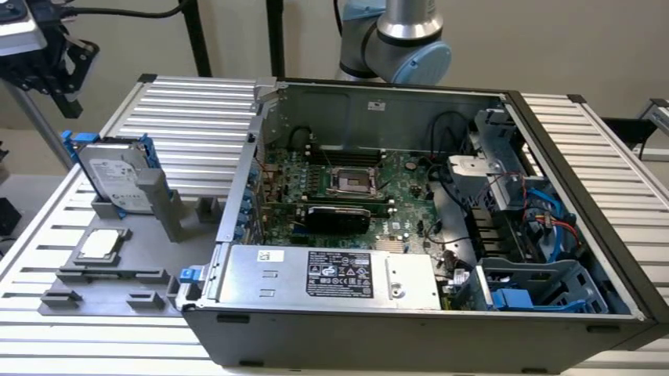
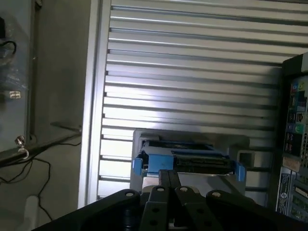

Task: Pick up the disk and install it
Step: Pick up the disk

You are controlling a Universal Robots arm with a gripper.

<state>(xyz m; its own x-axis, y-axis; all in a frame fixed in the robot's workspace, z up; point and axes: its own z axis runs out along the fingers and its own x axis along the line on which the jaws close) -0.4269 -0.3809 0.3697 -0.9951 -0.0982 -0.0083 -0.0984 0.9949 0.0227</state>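
tool: the tool has its two fingers drawn narrow, almost together, and there is nothing between them.
tool place: in the exterior view it hangs at about 10 o'clock from the computer case, higher than the disk and apart from it.
disk: it stands on its edge, leaning a little, in a grey stand on the desk, at about 9 o'clock from the case.
why on edge: in this pose the upper edge and both flat faces are free. i judge this is so that a tool coming from above can close on it, which a flat-lying disk would not allow.
wrist view: the fingers point toward the blue carrier and the dark end of the disk, so the tool seems lined up with it, with a gap between them.
chip: a small square processor chip lies flat on a low fixture at 6 o'clock from the disk. it is not the thing of the task.
case: it lies on its side with the cover off, so the inside is open from above.
bay: a blue plastic drive cage sits in the 4 o'clock corner of the case. probably the disk belongs there, but i cannot tell if it is free.
progress: the pick is not yet done.
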